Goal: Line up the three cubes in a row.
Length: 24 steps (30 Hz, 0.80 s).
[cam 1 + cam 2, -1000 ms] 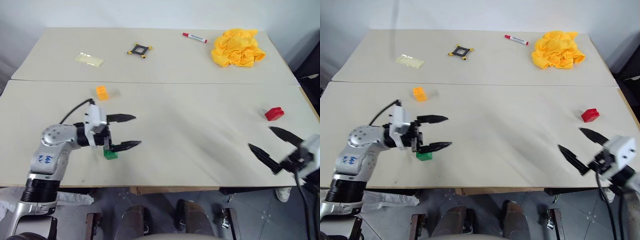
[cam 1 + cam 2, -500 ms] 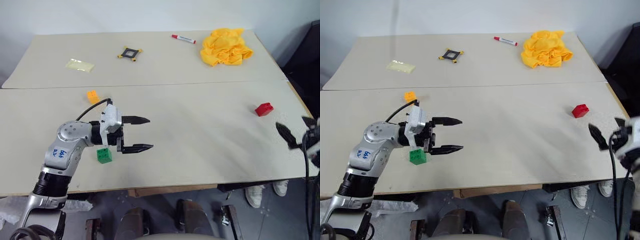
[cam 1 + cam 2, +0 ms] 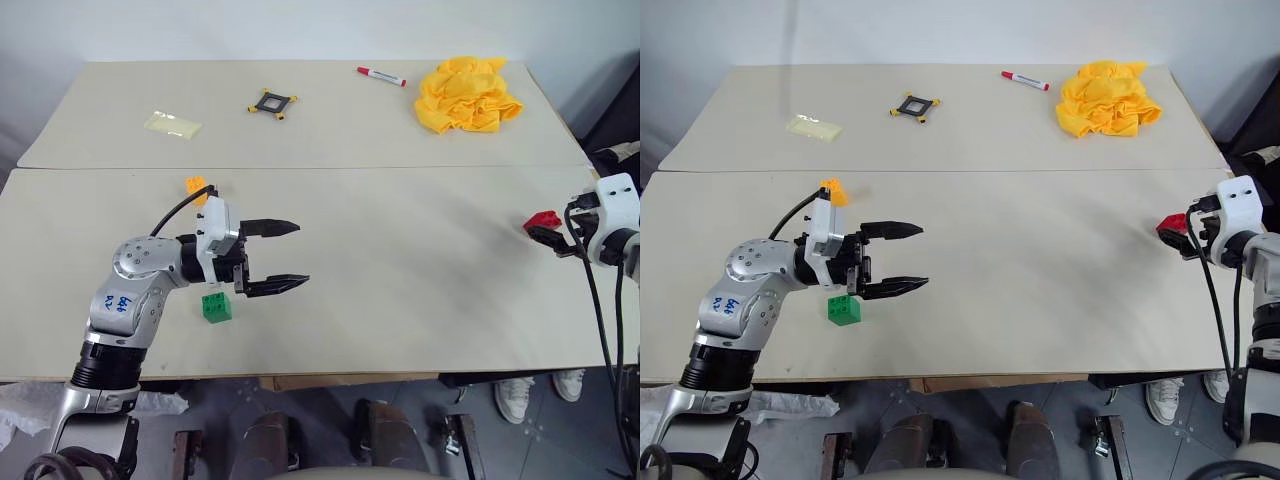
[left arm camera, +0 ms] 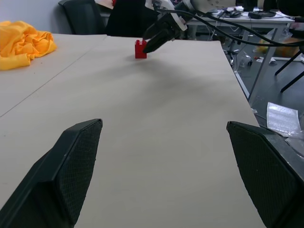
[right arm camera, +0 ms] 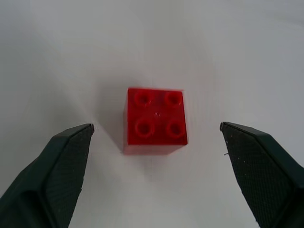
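Two pale tables butted edge to edge carry everything. Nearest the robot, the green cube [image 3: 215, 307] sits on the front table just beside the left gripper [image 3: 290, 256], which hovers level with its jaws spread wide and nothing between them. A little farther back lies the orange-yellow cube [image 3: 197, 186], near the seam between the tables. Well apart from both, by the right edge, the red cube [image 5: 155, 119] stands studs-up on the bare surface. The right gripper [image 5: 154, 164] is drawn up to it with its fingers [image 5: 52, 178] spread on either side, clear of the block and not touching it.

The cubes look like rigid, light plastic with smooth flat walls. They should not crush, but a glancing touch would likely skid or twist one, so the pads are best set squarely on two opposite side faces, below the studs.

On the far table lie a pale yellow flat piece [image 3: 172, 123], a black square frame [image 3: 272, 102], a red marker [image 3: 382, 75] and a crumpled yellow cloth [image 3: 468, 94]. I see no containers here.
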Each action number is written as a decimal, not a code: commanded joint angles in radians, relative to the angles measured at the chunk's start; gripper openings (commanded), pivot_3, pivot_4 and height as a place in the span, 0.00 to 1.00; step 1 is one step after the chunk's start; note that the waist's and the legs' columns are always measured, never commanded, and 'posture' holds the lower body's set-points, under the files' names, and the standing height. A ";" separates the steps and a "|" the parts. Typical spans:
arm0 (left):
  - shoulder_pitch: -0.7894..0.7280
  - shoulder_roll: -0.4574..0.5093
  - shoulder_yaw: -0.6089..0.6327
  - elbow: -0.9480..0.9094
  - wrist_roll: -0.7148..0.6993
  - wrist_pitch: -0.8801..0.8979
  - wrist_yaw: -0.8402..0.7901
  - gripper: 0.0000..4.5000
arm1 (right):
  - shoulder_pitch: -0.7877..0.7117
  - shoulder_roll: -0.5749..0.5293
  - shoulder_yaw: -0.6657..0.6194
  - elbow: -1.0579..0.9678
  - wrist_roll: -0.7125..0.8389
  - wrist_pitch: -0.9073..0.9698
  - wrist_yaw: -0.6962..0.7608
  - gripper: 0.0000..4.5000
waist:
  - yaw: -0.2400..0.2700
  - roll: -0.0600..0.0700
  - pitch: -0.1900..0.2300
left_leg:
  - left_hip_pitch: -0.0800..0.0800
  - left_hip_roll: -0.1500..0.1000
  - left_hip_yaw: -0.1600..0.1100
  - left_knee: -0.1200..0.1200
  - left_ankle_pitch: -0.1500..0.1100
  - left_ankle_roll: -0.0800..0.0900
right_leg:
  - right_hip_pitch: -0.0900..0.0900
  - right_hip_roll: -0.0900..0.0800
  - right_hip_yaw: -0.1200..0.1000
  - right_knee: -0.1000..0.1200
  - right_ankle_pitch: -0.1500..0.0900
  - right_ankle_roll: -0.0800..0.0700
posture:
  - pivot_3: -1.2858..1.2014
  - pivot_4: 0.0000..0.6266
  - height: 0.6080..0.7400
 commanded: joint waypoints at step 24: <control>0.181 0.127 0.204 0.087 -0.022 -0.084 -0.071 1.00 | -0.103 0.215 0.382 -0.491 -0.009 -0.287 0.700 0.33 | -0.018 0.002 0.001 | 0.000 0.002 -0.002 0.000 -0.001 -0.002 | 0.000 0.000 -0.003 -0.001 0.000 -0.001 | 0.52 0.24 1.00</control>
